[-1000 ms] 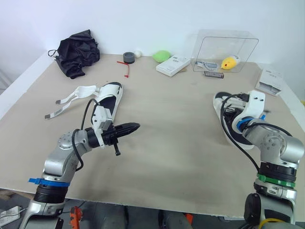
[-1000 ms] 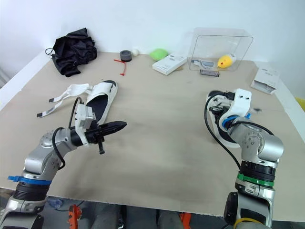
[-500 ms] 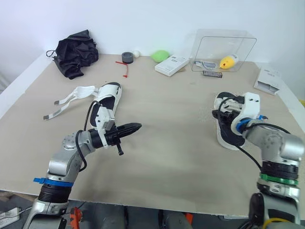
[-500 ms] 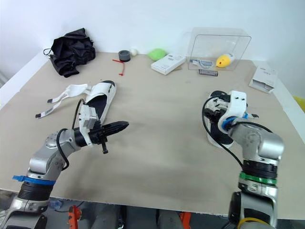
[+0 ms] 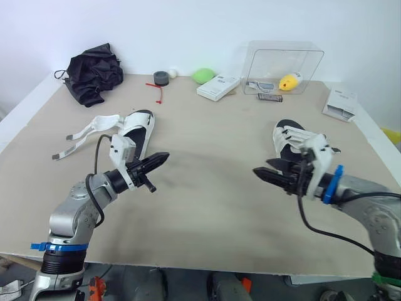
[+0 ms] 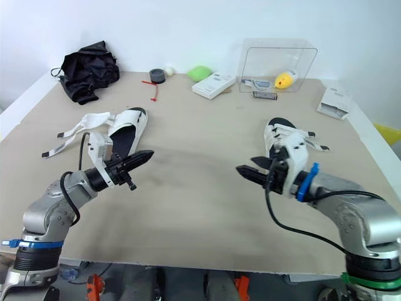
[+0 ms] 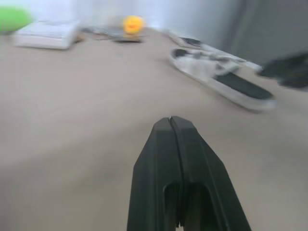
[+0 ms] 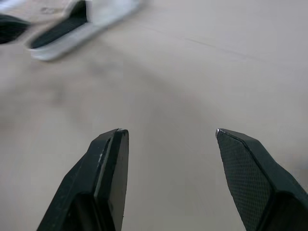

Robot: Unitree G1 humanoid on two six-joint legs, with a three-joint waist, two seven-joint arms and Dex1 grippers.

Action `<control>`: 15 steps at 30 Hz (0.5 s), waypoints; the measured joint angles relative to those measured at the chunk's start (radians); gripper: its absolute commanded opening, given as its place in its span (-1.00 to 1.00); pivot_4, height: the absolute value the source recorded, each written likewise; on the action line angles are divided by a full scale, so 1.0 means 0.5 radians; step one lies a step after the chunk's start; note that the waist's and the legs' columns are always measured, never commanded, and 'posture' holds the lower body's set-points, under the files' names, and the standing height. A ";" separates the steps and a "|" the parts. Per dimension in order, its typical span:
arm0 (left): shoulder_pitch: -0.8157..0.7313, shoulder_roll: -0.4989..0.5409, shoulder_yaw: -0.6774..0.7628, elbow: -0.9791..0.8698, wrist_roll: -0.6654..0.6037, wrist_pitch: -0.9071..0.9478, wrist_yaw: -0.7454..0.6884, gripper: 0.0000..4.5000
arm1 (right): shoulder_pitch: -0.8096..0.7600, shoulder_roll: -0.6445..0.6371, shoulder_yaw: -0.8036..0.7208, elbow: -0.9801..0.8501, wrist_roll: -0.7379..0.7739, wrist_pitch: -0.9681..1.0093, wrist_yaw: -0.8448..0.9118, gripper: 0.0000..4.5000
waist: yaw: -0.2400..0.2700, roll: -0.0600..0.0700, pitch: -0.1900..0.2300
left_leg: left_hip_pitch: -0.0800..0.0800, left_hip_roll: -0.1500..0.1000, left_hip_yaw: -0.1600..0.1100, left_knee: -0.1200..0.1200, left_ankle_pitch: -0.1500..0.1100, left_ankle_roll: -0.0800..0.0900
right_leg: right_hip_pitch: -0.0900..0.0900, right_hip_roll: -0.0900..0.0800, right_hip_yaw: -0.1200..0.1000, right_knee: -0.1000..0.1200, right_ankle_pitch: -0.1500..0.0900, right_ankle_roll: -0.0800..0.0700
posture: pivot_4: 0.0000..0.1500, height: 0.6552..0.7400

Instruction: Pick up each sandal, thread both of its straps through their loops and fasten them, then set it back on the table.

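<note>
Holding my left claw [image 5: 161, 157] clenched and empty above the surface [image 5: 207, 213], just beside the left sandal [image 5: 136, 127], its straps lying unfastened; my right claw [image 8: 171, 132] is released, empty, near the right sandal [image 5: 287, 139] on the surface.

Two white sandals with black footbeds are laid sole-down on the table [image 5: 213, 132], well apart. The left sandal [image 5: 136, 127] is seen unfastened, its loose straps [image 5: 84, 133] splayed outward to its left. The right sandal [image 5: 287, 143] is shown with white bands [image 5: 298, 133] lying across its footbed.
</note>
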 measured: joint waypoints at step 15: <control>-0.044 0.018 0.156 0.231 0.024 -0.001 0.192 0.93 | -0.209 0.277 0.233 0.099 0.014 -0.045 -0.043 0.44 | 0.020 -0.005 0.000 | -0.003 -0.003 0.004 0.001 0.000 -0.001 | -0.003 -0.003 0.004 0.000 0.003 0.001 | 1.00 1.00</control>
